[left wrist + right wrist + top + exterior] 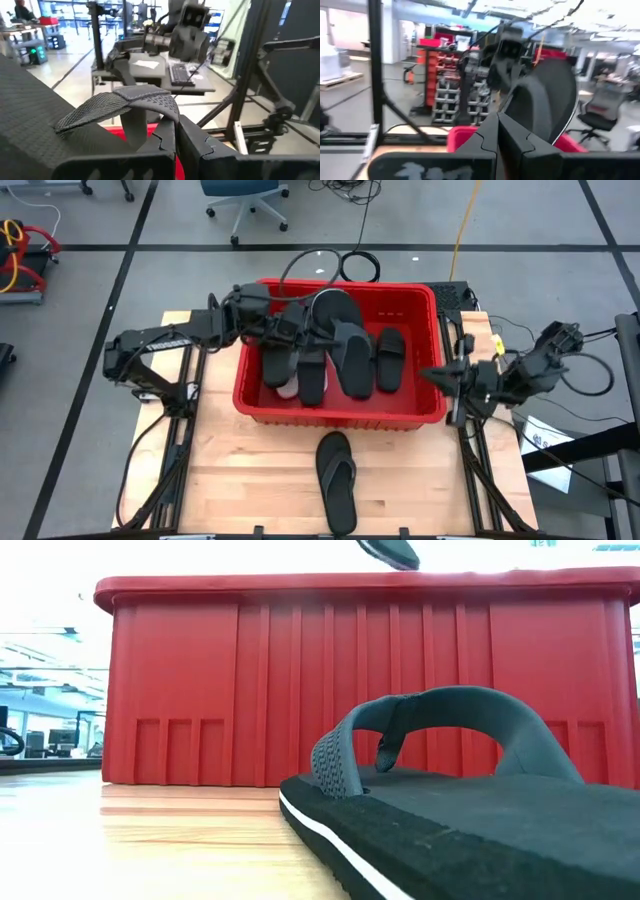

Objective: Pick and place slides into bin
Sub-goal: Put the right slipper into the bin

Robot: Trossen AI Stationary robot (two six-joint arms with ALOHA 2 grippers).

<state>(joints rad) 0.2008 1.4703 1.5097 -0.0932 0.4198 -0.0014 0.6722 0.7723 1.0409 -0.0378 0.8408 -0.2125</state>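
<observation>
A robotics lab or workshop: parts racks (red bins), office chair, taped floor

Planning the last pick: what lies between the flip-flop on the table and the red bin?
Only bare wooden tabletop separates flip-flop from bin, seen in the high view.

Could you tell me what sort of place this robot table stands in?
Probably a robotics lab or workshop with an office side: taped lines on the grey floor, a rolling office chair behind the table, and storage racks of parts bins in the room beyond.
</observation>
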